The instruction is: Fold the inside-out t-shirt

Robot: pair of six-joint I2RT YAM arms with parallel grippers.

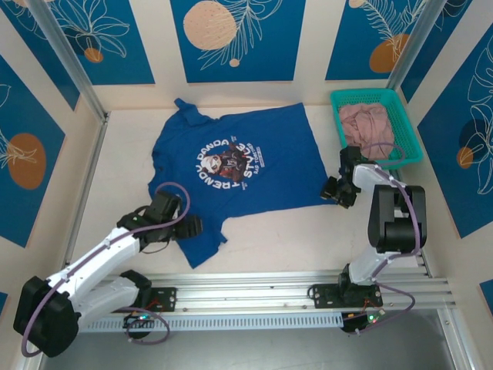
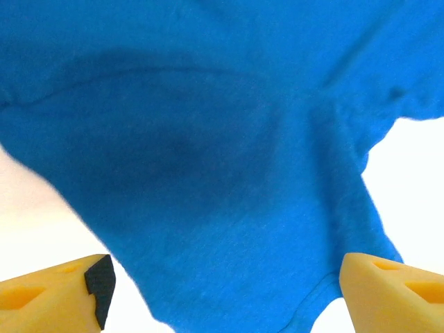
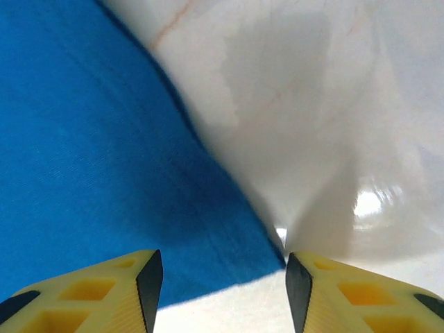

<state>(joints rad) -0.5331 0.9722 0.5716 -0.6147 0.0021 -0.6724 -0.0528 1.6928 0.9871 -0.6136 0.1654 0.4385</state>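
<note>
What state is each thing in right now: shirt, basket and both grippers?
t-shirt: spread flat on the table, unfolded, print facing up.
left gripper: open, fingers either side of the near sleeve.
right gripper: open, at the shirt's hem corner.
green basket: upright at the far right, holding cloth.
pink garment: crumpled inside the basket.
</note>
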